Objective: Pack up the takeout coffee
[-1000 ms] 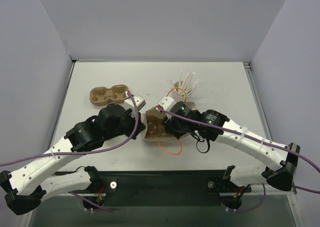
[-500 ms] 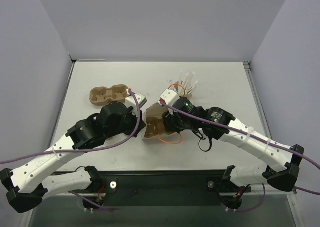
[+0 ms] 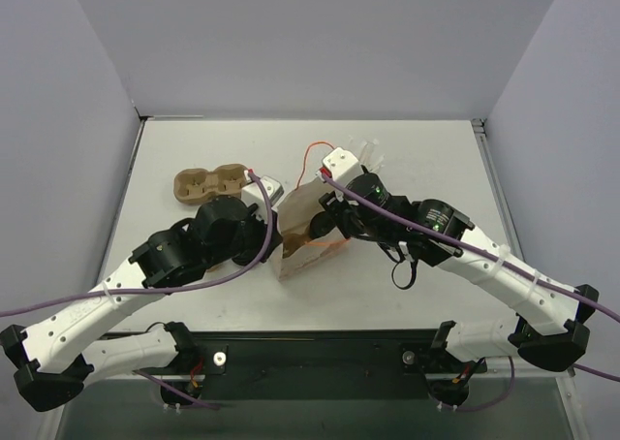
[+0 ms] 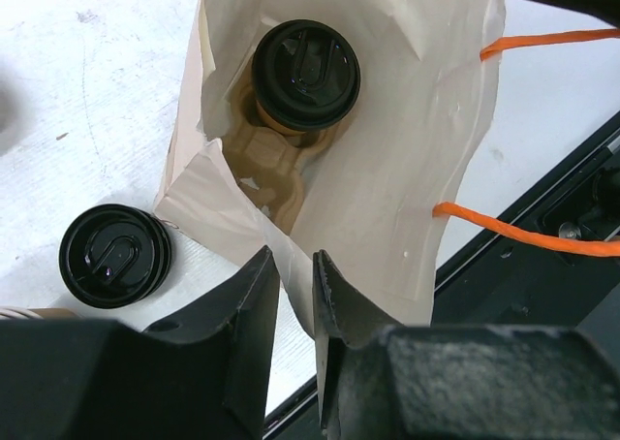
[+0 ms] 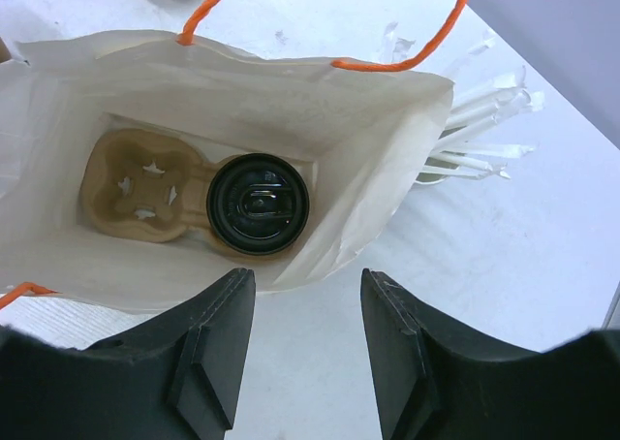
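The takeout coffee [image 5: 258, 204], a small brown cup under a black lid [image 4: 305, 75], sits in one slot of a brown pulp carrier [image 5: 143, 186] at the bottom of the upright white paper bag [image 3: 300, 217]. My left gripper [image 4: 296, 280] is at the bag's near left rim. Its jaws stand slightly apart, with the paper edge [image 4: 254, 203] loose between them. My right gripper [image 5: 305, 304] hovers open over the bag's right side [image 5: 291, 101] with nothing between its fingers. The orange handles [image 5: 208, 4] hang free.
A loose black lid [image 4: 114, 256] lies on the table just left of the bag. A second brown carrier [image 3: 210, 182] lies at the back left. A cup of wrapped straws [image 5: 475, 130] stands right behind the bag. The table's black front edge [image 4: 542, 266] is close.
The bag is still standing upright. The right arm has risen and moved back over it. The left jaws have parted a little on the bag's edge.
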You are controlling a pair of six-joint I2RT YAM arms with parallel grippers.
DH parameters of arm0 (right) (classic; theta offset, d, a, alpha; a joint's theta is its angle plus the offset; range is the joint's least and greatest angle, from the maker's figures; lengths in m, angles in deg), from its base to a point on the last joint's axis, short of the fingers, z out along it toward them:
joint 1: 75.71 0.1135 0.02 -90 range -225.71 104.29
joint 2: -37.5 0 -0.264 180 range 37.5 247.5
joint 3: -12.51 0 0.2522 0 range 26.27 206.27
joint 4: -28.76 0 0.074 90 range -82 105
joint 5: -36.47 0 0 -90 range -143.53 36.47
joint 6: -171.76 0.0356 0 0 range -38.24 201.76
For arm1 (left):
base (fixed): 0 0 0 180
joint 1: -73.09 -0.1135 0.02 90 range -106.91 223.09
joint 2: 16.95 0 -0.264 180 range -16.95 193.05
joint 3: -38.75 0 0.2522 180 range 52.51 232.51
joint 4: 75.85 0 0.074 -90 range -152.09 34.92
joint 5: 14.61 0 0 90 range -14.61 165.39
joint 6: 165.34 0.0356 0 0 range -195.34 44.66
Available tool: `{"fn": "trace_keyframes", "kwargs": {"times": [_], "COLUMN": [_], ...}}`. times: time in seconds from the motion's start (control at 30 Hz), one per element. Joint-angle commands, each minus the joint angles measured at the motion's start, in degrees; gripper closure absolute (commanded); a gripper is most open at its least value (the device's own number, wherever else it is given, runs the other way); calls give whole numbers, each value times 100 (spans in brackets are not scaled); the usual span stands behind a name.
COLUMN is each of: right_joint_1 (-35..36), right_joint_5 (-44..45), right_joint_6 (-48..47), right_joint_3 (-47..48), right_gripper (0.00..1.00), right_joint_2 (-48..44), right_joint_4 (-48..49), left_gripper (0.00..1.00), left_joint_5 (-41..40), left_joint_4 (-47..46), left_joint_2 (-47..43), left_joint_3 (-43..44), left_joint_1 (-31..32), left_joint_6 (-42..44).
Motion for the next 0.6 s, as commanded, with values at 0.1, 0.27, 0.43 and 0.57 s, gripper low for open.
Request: {"fn": "trace_keyframes", "kwargs": {"times": [0.1, 0.27, 0.43, 0.57], "right_joint_1": [-25, -16, -7, -7], "right_joint_5": [546, 704, 731, 687], "right_joint_6": [400, 787, 998, 1068], "right_joint_3": [260, 400, 462, 480], "right_gripper": [52, 51, 51, 51], "right_joint_2": [-57, -110, -145, -180], "right_joint_4": [-118, -206, -224, -224], "left_gripper": [66, 59, 55, 53], "left_joint_5": [-115, -124, -168, -238], "left_joint_4": [-195, -169, -143, -116], "left_joint_2": [79, 97, 106, 88], "left_joint_3": [323, 411, 587, 692], "left_joint_1": [-60, -69, -69, -61], "left_joint_6": [113, 113, 165, 200]}}
